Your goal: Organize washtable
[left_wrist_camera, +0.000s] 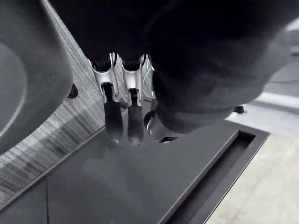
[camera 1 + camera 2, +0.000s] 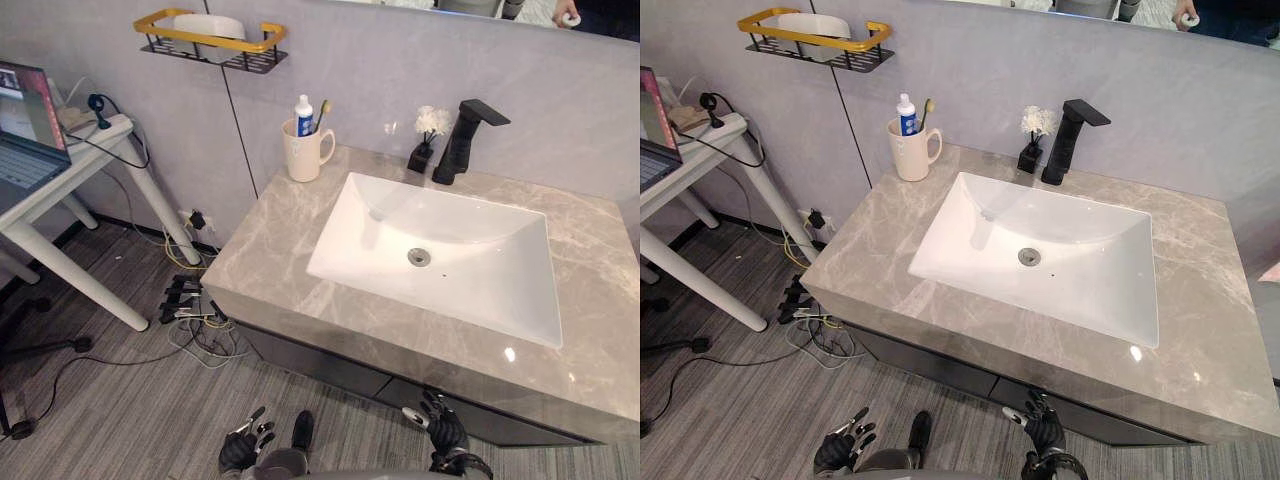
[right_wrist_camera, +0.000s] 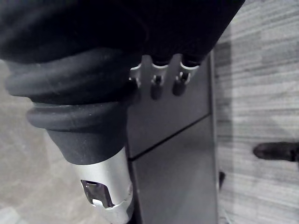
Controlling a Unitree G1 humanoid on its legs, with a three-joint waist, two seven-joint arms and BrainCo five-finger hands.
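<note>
we look down on a grey marble washtable top (image 2: 290,265) with a white rectangular sink (image 2: 340,240) sunk into it. the loose things stand along the back edge by the wall, which we judge keeps them away from the sink. at the back left corner, a cream ceramic mug (image 2: 303,152) holds a white and blue toothpaste tube (image 2: 304,112) and a pale-handled toothbrush (image 2: 321,115), both upright. behind the sink, a small black vase of white flowers (image 2: 428,135) stands just beside a black angular tap (image 2: 462,138). on the wall above, a black wire shelf with a yellow rim (image 2: 190,40) holds a white object (image 2: 208,26) we cannot identify. both hands hang low by the dark cabinet front (image 1: 140,186), well apart from the countertop. the right hand has straight, spread fingers and the left hand has loose ones, and each holds nothing. we read this as a rest pose, with tidying already done. the top's right end is cut off, as is a white desk (image 2: 60,175) with a laptop (image 2: 25,130) at the left.
</note>
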